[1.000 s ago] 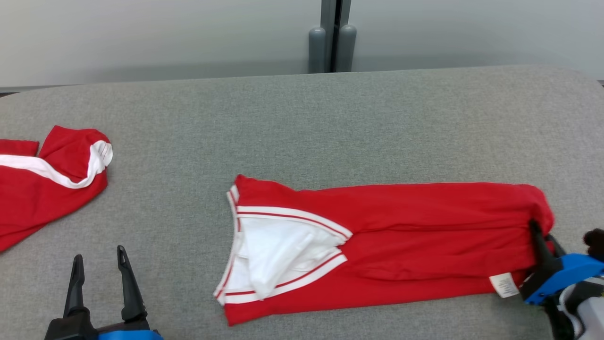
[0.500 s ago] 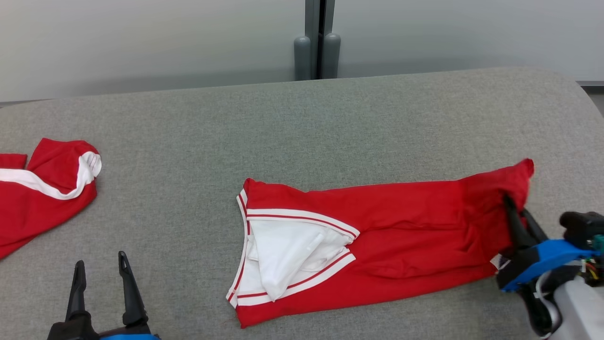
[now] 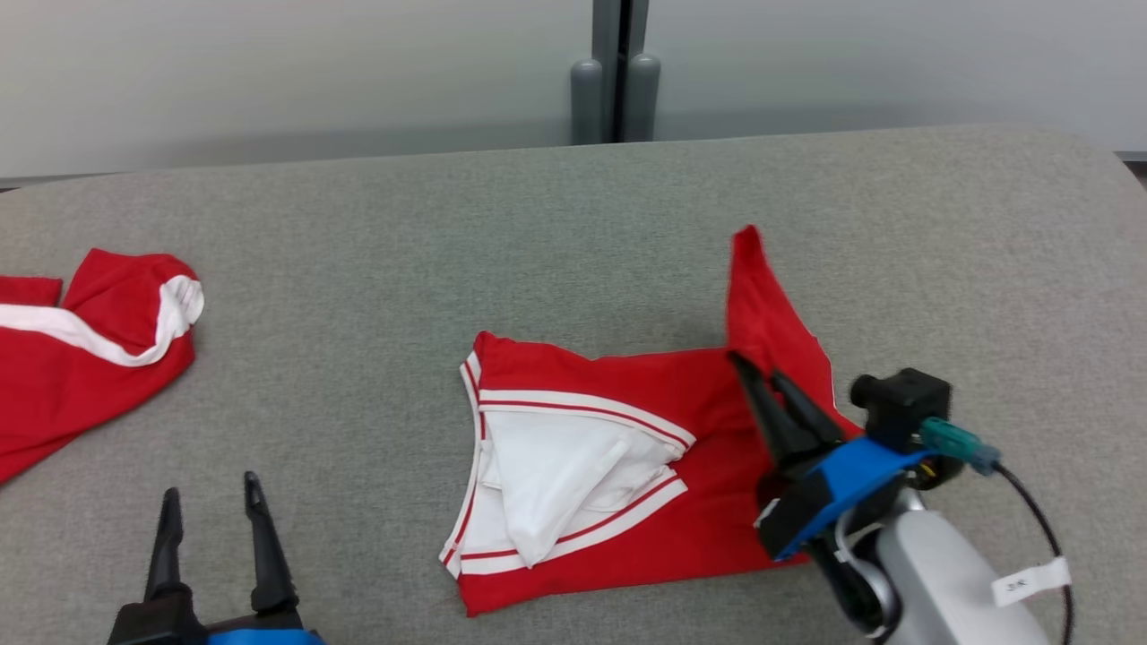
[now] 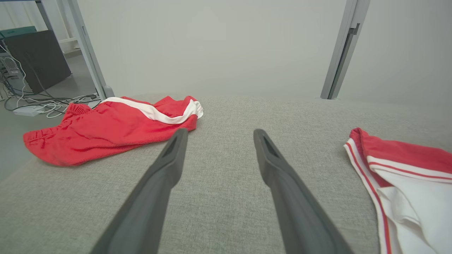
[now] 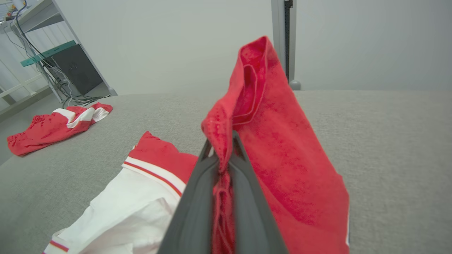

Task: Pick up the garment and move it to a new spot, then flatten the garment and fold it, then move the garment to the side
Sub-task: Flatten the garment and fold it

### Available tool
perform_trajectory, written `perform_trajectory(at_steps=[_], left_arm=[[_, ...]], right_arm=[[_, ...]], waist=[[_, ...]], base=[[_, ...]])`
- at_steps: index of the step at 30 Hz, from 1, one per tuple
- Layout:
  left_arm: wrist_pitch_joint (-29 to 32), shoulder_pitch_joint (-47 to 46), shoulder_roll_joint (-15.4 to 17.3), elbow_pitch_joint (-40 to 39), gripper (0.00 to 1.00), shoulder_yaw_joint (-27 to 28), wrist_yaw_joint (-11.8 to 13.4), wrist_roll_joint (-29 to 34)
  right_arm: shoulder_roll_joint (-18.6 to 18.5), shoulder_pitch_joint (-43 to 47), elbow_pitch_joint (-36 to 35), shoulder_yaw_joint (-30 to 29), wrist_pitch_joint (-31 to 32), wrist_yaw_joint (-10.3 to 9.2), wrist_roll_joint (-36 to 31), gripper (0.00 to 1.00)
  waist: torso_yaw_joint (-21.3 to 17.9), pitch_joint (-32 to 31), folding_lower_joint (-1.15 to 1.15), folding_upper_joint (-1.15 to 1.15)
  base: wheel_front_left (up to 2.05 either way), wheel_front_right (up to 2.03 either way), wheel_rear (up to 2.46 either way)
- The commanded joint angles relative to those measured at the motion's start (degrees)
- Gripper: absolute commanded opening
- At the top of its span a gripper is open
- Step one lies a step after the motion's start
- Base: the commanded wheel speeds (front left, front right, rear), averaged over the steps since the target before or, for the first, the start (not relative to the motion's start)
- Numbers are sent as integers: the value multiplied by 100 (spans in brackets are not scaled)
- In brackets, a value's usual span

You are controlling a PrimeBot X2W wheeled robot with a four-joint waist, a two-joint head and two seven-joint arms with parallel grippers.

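**A:** Head view?

**B:** The garment [image 3: 645, 381] lies on the grey table [image 3: 403, 224], well right of the red shorts [image 3: 99, 349], which the frame edge cuts off. The right gripper [image 3: 757, 367] pinches the garment's hem, raised above its body. The left gripper [image 3: 211, 485] gapes empty, nearer the shorts.

**A:** Left wrist?

**B:** The shorts show whole, waistband included. The garment is cropped, right of the shorts.

**A:** Right wrist?

**B:** Cloth bunches between the clamped fingers and hides their tips.

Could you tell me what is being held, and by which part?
The right tool grips the red jersey by its hem; the left tool holds nothing.
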Motion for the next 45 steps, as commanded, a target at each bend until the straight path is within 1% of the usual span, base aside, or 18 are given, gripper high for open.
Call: perform_trajectory(at_steps=[1, 5, 9, 12, 17, 20, 21, 22, 23, 27, 32, 34, 36, 40, 41, 45], left_arm=[[-26, -117, -12, 21, 100, -60, -22, 9], [-26, -220, -11, 85, 100, -159, -31, -1], [-26, -286, -12, 126, 100, -218, -56, -8], [-26, -312, -11, 149, 100, -221, -65, -16], [-26, -350, -12, 206, 100, -286, -71, -52], [-26, -377, -12, 235, 100, -336, -69, -59], [-27, -378, -11, 249, 100, -349, -70, -63], [-26, -377, -12, 257, 100, -367, -72, -68], [-27, -377, -12, 266, 100, -374, -76, -74], [-26, -370, -12, 273, 100, -352, -75, -91], [-27, -283, -11, 259, 100, -257, -85, -91], [-26, -263, -11, 245, 100, -221, -101, -55], [-26, -256, -11, 236, 100, -187, -124, -33], [-26, -294, -10, 230, 100, -147, -156, 13], [-26, -308, -11, 220, 100, -126, -178, 38], [-27, -313, -11, 204, 100, -87, -182, 47]], right_arm=[[124, -119, -65, 133, 66, 1, -48, 0], [373, -299, -18, 620, 194, 1, -109, 0], [518, -505, 211, 1002, 199, 1, -35, 0], [565, -649, 420, 1223, 148, 1, 73, 0], [567, -859, 580, 1699, -7, 1, 549, 0], [566, -972, 815, 1936, -59, 1, 723, 0], [568, -1012, 886, 2006, -106, 2, 765, 5], [570, -1026, 930, 2078, -136, 2, 859, 90], [570, -1046, 983, 2135, -198, 1, 903, 100], [560, -1171, 1094, 2159, -500, 1, 969, 100], [561, -1269, 1197, 1816, -653, 1, 679, 100], [509, -1269, 1179, 1503, -677, 1, 494, 100], [390, -1168, 976, 1113, -679, 1, 305, 100], [150, -746, 473, 409, -679, 1, -88, 100], [59, -511, 221, 94, -680, 1, -264, 100], [3, 68, -254, -519, -680, 1, -526, 100]], waist=[[69, 25, 0, -1], [195, 67, 0, -1], [316, 89, 0, -1], [387, 80, 0, -1], [491, 94, 0, -1], [539, 103, 0, -1], [551, 103, 0, -1], [561, 103, 0, -1], [568, 101, 0, -1], [525, 84, 0, -1], [362, 30, 0, -1], [305, 8, 0, -1], [254, -8, 0, -1], [186, -24, 0, -1], [158, -27, 0, -1], [110, -37, 0, -1]], base=[[0, 0, 0], [0, 0, 0], [0, 0, 0], [0, 0, 0], [0, 0, 0], [0, 0, 0], [0, 0, 0], [0, 0, 0], [0, 0, 0], [0, 0, 0], [0, 0, 0], [0, 0, 0], [0, 0, 0], [0, 0, 0], [0, 0, 0], [0, 0, 0]])
